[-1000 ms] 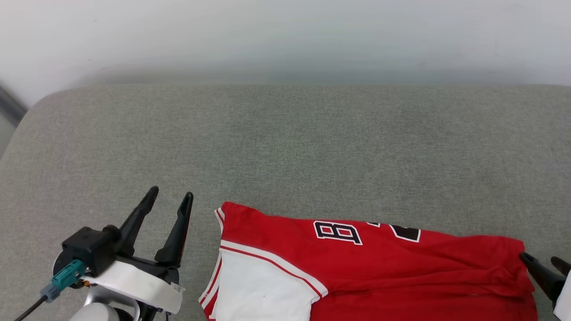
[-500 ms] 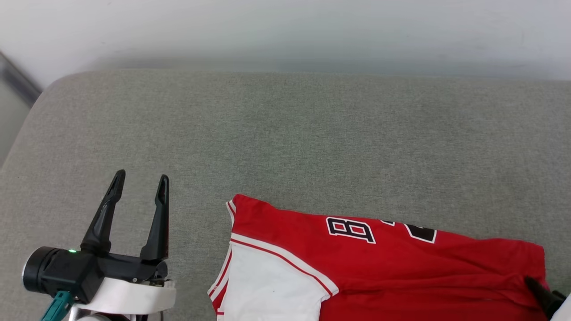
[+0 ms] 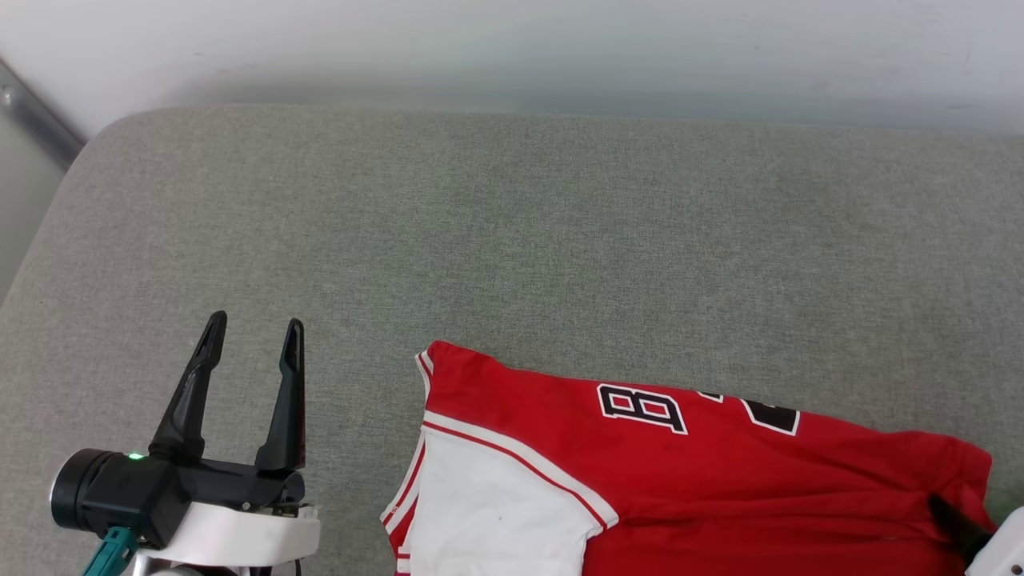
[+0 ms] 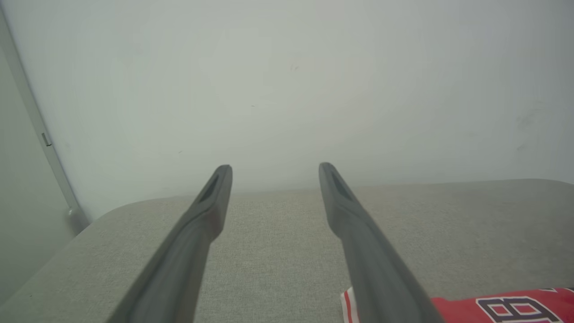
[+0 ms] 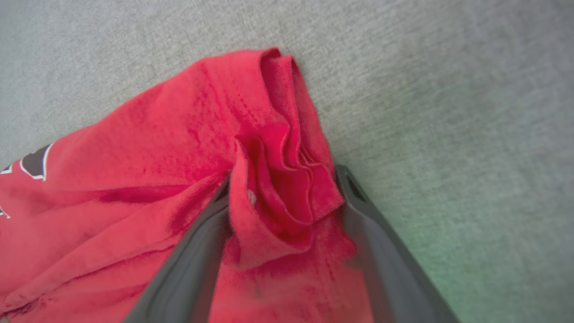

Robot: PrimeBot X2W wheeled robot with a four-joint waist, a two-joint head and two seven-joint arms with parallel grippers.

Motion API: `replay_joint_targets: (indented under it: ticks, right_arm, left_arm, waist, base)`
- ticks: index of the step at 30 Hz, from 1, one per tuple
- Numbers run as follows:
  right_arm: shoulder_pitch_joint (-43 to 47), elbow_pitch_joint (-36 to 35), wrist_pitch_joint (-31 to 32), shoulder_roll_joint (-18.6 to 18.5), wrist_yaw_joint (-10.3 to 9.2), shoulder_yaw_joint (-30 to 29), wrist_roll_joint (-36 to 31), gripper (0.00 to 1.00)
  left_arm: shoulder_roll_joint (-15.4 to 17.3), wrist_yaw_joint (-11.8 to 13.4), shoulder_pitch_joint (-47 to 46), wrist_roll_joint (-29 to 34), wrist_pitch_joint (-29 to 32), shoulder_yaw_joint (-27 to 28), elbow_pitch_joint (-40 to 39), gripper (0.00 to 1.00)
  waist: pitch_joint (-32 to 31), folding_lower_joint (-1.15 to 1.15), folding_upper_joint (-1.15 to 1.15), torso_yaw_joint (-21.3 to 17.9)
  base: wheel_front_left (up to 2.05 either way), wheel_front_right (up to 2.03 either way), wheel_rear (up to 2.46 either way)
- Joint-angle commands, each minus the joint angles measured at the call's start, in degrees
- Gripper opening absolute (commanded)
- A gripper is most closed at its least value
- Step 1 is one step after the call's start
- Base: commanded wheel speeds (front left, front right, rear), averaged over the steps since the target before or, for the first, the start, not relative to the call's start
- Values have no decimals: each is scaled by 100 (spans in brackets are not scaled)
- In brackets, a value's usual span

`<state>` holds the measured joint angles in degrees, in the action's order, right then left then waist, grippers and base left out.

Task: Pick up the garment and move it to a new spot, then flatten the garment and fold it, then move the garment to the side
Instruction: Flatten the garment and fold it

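Note:
The garment (image 3: 720, 472), a red jersey shirt with a white sleeve and black white-outlined characters, lies on the grey cushion along the bottom of the head view. Its corner shows in the left wrist view as the garment (image 4: 493, 307). My left gripper (image 3: 254, 324) stands open to the left of the garment, apart from it and holding nothing; its open fingers appear as the left gripper (image 4: 275, 169) above bare cushion. My right gripper (image 5: 285, 179) is open, its fingers straddling a bunched fold at the right end of the garment (image 5: 157, 157). One of its fingers (image 3: 950, 516) shows at the lower right.
The grey fabric cushion (image 3: 512, 240) stretches wide behind the garment. A pale wall (image 3: 512, 48) rises behind it. The cushion's rounded left corner (image 3: 88, 152) meets a metal strip (image 3: 32, 120) at the far left.
The camera has shifted. My left gripper has swung upright and moved left, away from the garment. My right gripper has moved from beside the garment's right end onto it.

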<state>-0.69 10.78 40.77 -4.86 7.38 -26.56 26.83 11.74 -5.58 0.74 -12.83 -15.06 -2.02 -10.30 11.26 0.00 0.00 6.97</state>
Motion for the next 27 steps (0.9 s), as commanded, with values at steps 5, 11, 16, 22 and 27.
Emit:
replay_joint_targets:
  ticks: [5,11,16,22,27]
  right_arm:
    - [90,324,-89,271,38,555,244,0]
    - [75,83,-430,-112,16,406,226,0]
    - [2,36,-598,-373,8,-49,122,0]
    - [-123,130,-703,-587,9,-462,-65,0]
    - [-83,-206,-535,-454,11,-188,97,0]
  left_arm:
    - [-142,-113,-9,124,-13,109,107,100]
    - [-210,-166,41,181,-13,179,172,100]
    - [-242,-178,116,209,-13,195,198,100]
    - [-252,-186,107,221,-13,199,244,100]
    - [-236,-190,167,212,-13,162,290,100]
  waist:
    - [-73,0,0,-7]
    - [-187,0,0,-49]
    - [-227,0,0,-89]
    - [-290,0,0,-137]
    - [-448,0,0,-182]
  base:
    - [0,0,0]
    - [0,0,0]
    - [0,0,0]
    - [0,0,0]
    - [0,0,0]
